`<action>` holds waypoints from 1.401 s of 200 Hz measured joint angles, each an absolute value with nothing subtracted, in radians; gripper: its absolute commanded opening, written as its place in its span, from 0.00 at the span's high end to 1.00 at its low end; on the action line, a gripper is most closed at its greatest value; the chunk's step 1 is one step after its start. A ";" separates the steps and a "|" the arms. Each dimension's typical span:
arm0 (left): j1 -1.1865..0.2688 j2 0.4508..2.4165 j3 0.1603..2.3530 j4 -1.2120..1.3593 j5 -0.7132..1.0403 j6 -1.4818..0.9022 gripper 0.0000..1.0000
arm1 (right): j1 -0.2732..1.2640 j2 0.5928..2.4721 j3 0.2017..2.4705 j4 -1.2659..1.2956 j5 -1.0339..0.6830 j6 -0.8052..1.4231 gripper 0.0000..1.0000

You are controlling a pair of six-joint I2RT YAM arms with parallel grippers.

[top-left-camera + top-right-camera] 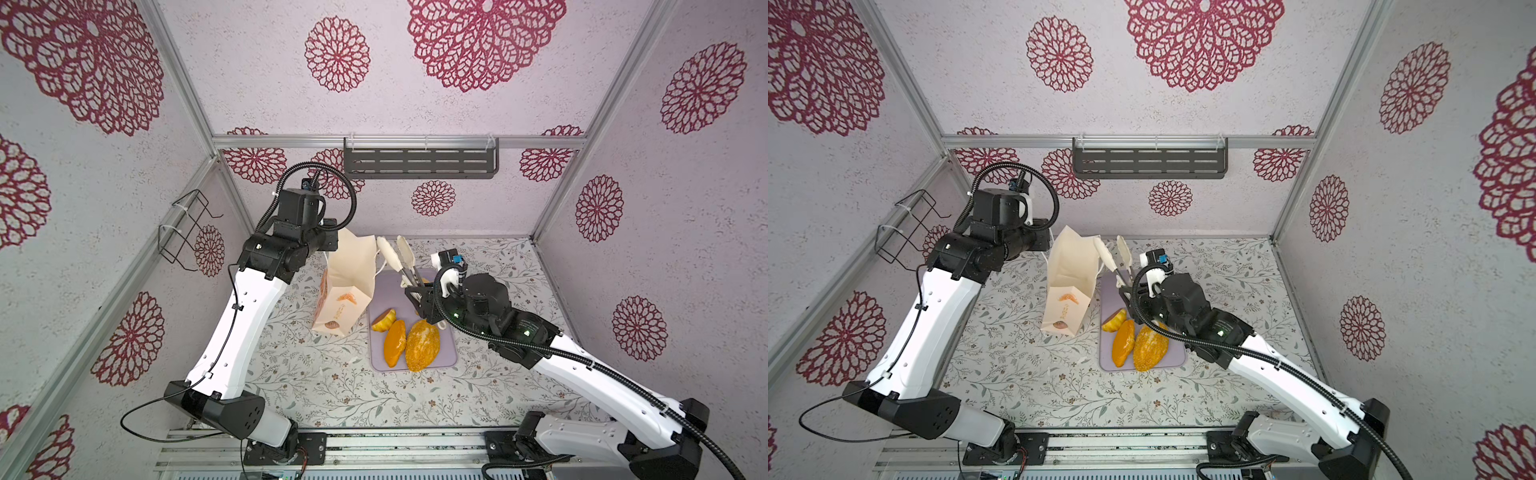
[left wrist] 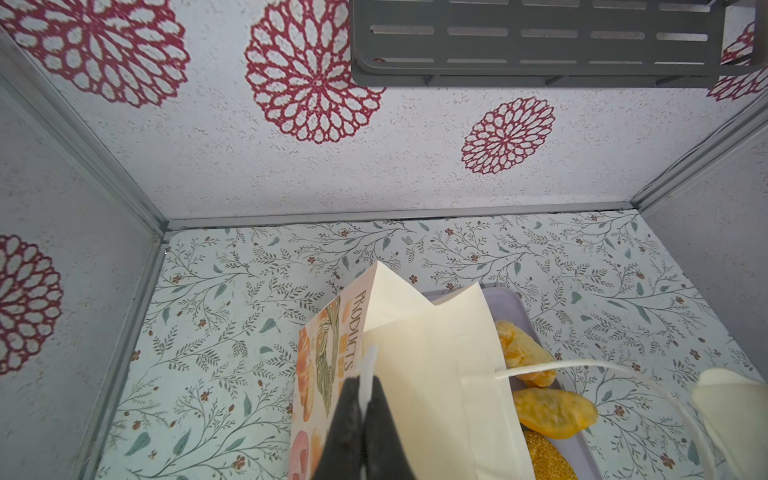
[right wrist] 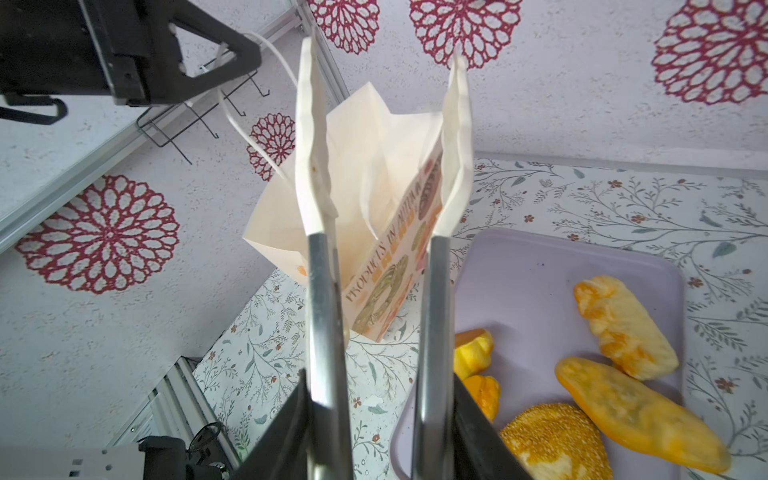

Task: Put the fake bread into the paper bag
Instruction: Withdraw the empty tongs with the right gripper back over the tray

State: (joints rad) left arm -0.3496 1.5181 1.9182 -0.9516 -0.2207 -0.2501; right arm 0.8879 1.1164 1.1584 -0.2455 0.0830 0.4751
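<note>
My left end effector (image 2: 365, 380) pinches the handle (image 2: 370, 361) of the paper bag (image 1: 349, 266); my right end effector (image 3: 380, 415) grips empty, spread tongs (image 3: 322, 291). I see 5 pieces of fake bread (image 3: 640, 415) on the tray (image 3: 532, 282) just below it, so bagging looks unfinished.

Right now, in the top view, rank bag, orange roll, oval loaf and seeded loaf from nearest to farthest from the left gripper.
1. The bag: handle pinched by the left gripper.
2. The orange roll: just right of the bag.
3. The oval loaf: beside the roll, farther right.
4. The seeded loaf: rightmost.
</note>
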 measured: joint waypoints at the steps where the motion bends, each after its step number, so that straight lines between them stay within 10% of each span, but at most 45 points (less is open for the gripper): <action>1: -0.350 1.518 1.920 -0.953 -0.222 -0.249 1.00 | 0.888 1.115 1.157 -0.246 0.083 0.476 0.53; 280: -0.368 1.557 1.936 -1.109 -0.412 -0.046 1.00 | 0.825 0.834 0.781 -0.547 0.091 0.693 0.52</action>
State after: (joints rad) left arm -0.3683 1.5574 1.9362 -1.1091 -0.4122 -0.0456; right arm 0.8246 0.8345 0.7815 -0.5468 0.0910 0.6930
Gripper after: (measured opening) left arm 0.051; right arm 0.476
